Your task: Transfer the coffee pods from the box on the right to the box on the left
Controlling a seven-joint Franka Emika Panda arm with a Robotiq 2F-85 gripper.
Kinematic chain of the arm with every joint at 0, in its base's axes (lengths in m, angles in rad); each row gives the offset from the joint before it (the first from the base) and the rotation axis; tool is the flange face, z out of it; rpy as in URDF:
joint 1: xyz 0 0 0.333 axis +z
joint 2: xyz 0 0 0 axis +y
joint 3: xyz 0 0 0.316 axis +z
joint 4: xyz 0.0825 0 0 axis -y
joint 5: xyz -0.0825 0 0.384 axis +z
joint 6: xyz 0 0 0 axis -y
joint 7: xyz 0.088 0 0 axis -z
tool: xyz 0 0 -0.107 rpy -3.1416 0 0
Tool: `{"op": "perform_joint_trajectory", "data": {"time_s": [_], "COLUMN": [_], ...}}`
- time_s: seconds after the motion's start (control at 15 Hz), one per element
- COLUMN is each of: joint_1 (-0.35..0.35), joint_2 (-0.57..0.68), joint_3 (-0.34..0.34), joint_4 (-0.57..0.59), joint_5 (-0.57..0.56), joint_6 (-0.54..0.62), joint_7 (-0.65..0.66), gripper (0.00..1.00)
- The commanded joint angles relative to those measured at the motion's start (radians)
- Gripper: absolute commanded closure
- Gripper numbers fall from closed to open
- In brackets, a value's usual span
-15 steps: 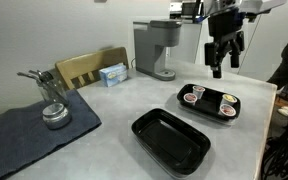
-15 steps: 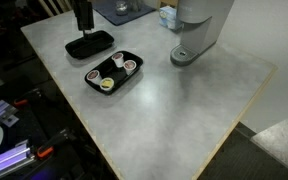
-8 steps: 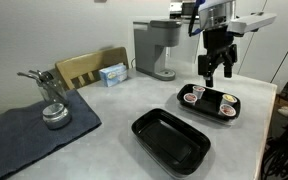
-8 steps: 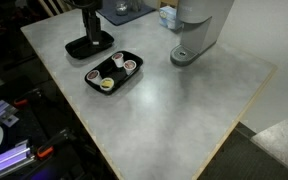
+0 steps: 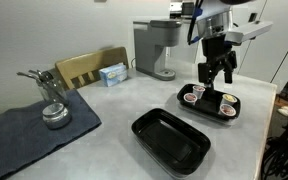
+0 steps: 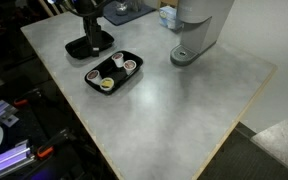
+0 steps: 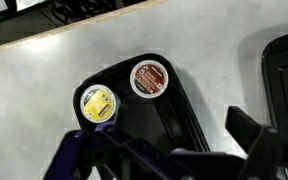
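Note:
Several coffee pods lie in a black tray (image 5: 189, 105) on the right side of the table; one has a brown-red top (image 7: 149, 78) and one a yellow top (image 7: 97, 103). The same tray (image 6: 127, 80) and its pods (image 6: 106, 85) show in both exterior views. An empty black tray (image 5: 171, 140) sits nearer the middle, and its edge (image 7: 284, 70) also shows in the wrist view. My gripper (image 5: 215, 78) hangs a little above the pod tray, open, with nothing between its fingers (image 7: 249, 135).
A grey coffee machine (image 5: 156, 48) stands at the back of the table, with a small blue box (image 5: 113, 73) beside it. A metal item (image 5: 52, 110) rests on a dark cloth at the left. A wooden chair back (image 5: 84, 65) stands behind.
The gripper has come straight down. It has stayed open, and the pods and trays have not moved.

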State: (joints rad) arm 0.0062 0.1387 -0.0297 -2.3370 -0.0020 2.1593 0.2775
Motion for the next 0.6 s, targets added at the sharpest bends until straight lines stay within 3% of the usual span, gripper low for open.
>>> {"op": "perform_joint_trajectory", "data": {"time_s": [0.0, 0.53], "joint_1": [-0.012, -0.015], "joint_2": [0.11, 0.257], "joint_3": [-0.01, -0.057], "joint_4": [0.057, 0.172], "joint_5": [-0.004, -0.018], "joint_6": [0.001, -0.033], "joint_7": [-0.036, -0.015], "gripper": [0.0, 0.0]}}
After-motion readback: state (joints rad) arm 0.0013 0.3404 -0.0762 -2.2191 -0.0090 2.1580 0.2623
